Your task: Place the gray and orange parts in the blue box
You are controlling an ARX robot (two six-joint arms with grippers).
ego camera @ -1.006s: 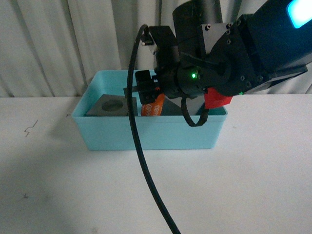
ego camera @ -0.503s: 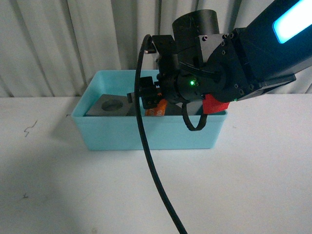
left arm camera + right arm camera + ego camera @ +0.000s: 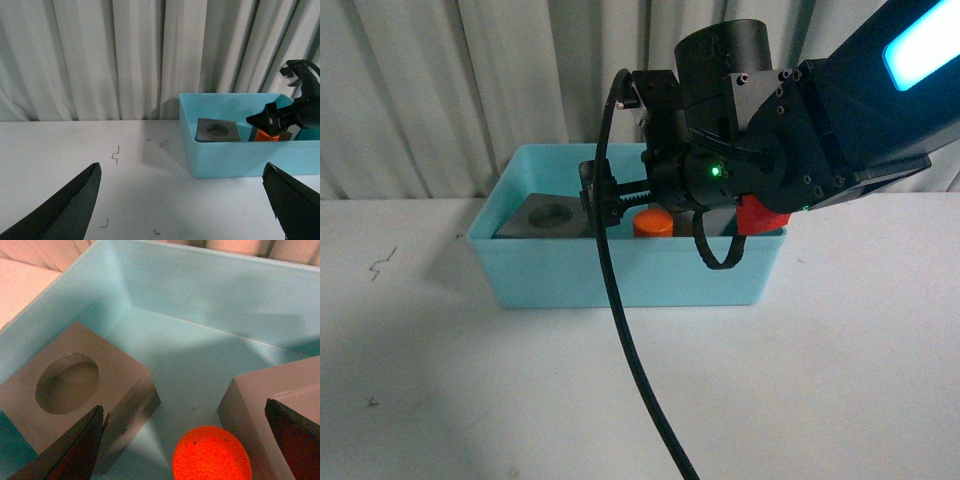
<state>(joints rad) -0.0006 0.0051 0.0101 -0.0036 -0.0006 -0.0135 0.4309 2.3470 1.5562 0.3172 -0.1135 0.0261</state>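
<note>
Right arm over the turquoise bin; three parts inside, none gripped.

Front view: white tabletop (image 3: 440, 380), faintly scuffed, pale pleated curtain (image 3: 440, 90) behind. Blue box (image 3: 620, 275) sits at the far middle of the table. In it: one gray cube with round recess (image 3: 548, 216) at its left end, one orange cylinder (image 3: 653, 225) standing near centre. Right gripper (image 3: 620, 195) spread wide above the cylinder, not touching. A black cable (image 3: 620, 340) hangs across.
Left wrist view: left gripper (image 3: 185, 200) fingers wide apart, nothing between them, well clear of the box.
Right wrist view: second gray cube (image 3: 280, 405) beside the cylinder; its recess is hidden. No digits or writing readable anywhere.
</note>
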